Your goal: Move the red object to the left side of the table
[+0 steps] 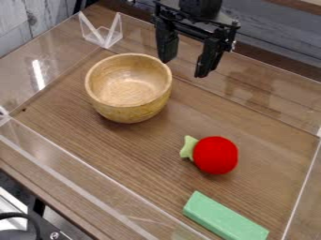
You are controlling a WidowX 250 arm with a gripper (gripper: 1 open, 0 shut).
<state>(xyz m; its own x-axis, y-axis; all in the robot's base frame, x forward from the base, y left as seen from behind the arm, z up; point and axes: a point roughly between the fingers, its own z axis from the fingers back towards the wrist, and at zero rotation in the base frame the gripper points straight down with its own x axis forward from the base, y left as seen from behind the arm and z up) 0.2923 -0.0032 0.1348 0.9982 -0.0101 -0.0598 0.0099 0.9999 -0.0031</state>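
The red object (215, 155), a small round bright-red toy fruit with a green leafy end pointing left, lies on the dark wood-grain table (269, 122) toward the front right. My gripper (185, 58) hangs above the back of the table, well behind the fruit and to the right of the wooden bowl. Its two black fingers (166, 42) stand apart, open, with nothing between them.
A round wooden bowl (128, 86) sits left of centre. A flat green block (226, 217) lies near the front edge, right of centre. A clear acrylic stand (100, 31) is at the back left. Low clear acrylic walls edge the table.
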